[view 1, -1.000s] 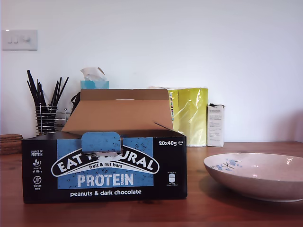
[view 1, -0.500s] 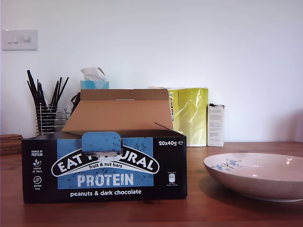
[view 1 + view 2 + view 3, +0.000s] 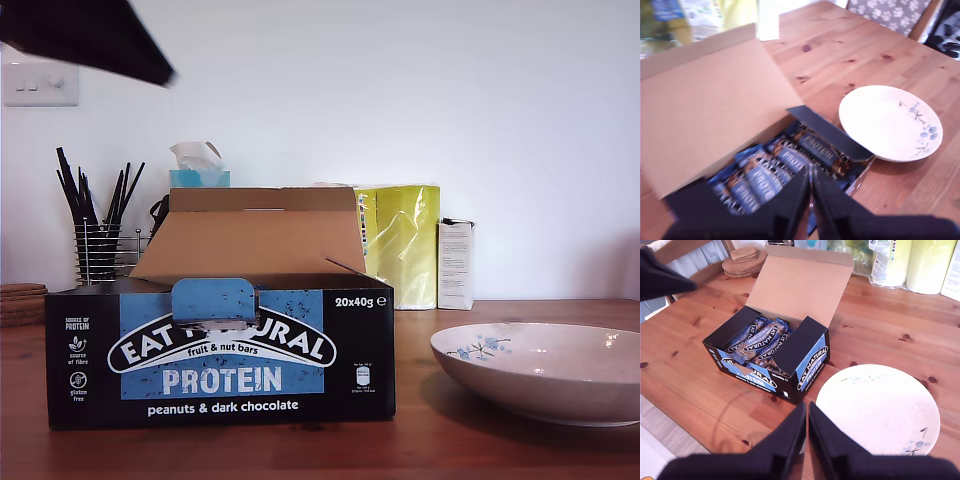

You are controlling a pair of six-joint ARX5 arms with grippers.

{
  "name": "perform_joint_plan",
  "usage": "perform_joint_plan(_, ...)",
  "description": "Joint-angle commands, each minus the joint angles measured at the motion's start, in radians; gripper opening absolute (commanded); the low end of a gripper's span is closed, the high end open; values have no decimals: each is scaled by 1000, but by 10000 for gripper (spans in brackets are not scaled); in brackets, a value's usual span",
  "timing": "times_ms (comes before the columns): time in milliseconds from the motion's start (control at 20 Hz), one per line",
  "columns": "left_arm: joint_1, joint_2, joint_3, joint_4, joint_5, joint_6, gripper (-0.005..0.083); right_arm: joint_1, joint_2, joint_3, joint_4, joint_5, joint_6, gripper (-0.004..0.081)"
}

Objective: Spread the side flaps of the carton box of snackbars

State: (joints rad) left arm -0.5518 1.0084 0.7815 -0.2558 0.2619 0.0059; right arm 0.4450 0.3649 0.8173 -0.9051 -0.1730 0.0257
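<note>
The carton box of snackbars stands on the wooden table, blue front facing the exterior camera, its wide brown lid flap raised behind. Both side flaps, one and the other, lie folded inward over the wrapped bars, showing black. My first gripper is shut and hovers above the box's front, near a folded side flap. My second gripper is shut, high above the table between box and plate. A black arm part shows in the exterior view's top left corner.
A white flowered plate sits at the exterior view's right, close to the box. Behind stand a yellow bag, a slim white carton, a wire holder of black sticks and a tissue box.
A black arm part has come into the exterior view's top left corner. The box, its flaps and the plate have not moved.
</note>
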Motion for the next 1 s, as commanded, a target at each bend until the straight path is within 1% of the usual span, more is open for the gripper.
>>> perform_joint_plan(0,-14,61,-14,73,4,7,-24,0,6,15,10,-1,0,-13)
perform_joint_plan(200,-34,228,-5,180,8,75,-24,0,6,15,10,-8,0,-13)
perform_joint_plan(600,-59,492,115,167,21,154,-24,0,12,15,9,-8,0,-13)
perform_joint_plan(800,-80,599,175,149,18,159,-24,0,22,15,11,-8,-8,-13)
perform_joint_plan(950,-92,653,195,154,18,160,-24,0,25,15,11,-8,-8,-13)
